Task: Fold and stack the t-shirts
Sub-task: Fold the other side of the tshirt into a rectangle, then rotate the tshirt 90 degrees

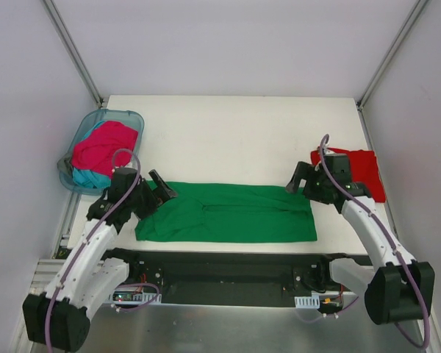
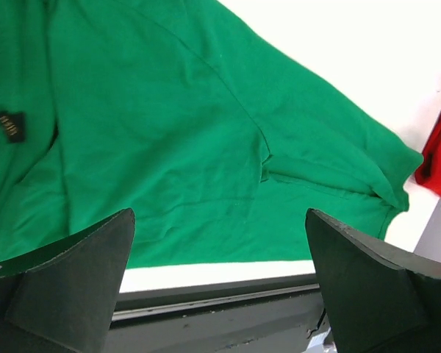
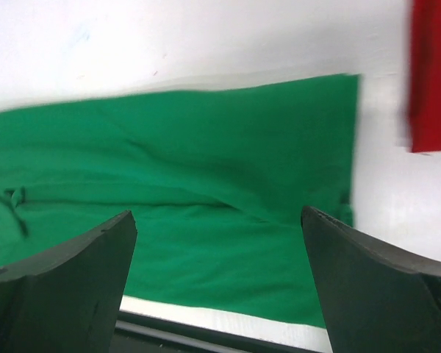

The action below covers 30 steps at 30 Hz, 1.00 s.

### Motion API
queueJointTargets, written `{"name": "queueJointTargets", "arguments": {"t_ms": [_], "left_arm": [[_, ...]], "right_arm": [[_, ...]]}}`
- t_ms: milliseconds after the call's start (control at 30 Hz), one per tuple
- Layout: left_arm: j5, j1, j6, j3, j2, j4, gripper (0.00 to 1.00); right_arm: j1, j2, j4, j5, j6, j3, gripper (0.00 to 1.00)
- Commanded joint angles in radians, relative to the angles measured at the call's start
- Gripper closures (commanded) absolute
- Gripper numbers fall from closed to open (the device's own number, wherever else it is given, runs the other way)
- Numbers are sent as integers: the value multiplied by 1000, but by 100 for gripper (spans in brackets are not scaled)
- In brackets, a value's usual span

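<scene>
While the green t-shirt is lying as a long folded band near the front edge of the table, the task is being judged as partly done. A red t-shirt is being shown already folded at the right, just beyond the band's end. Pink and teal t-shirts are being shown crumpled in the basket at the far left. The left gripper and right gripper are being held with fingers spread wide and gripping nothing, one above each end of the band. The cross folds, the stacking and the basket's shirts are being counted as left to do.
</scene>
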Motion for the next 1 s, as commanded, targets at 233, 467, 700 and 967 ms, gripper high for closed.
{"name": "queueJointTargets", "arguments": {"t_ms": [233,467,700,967], "left_arm": [[88,-29,60,-43,362,270,1],[22,-26,100,-62,502,270,1],[-20,5,124,-57,598,267,1],[35,16,126,113,728,278,1]], "right_arm": [[79,343,156,-122,26,6,4],[-37,515,175,7,26,44,4],[-79,563,173,-1,17,105,4],[-83,473,158,-88,46,40,4]]}}
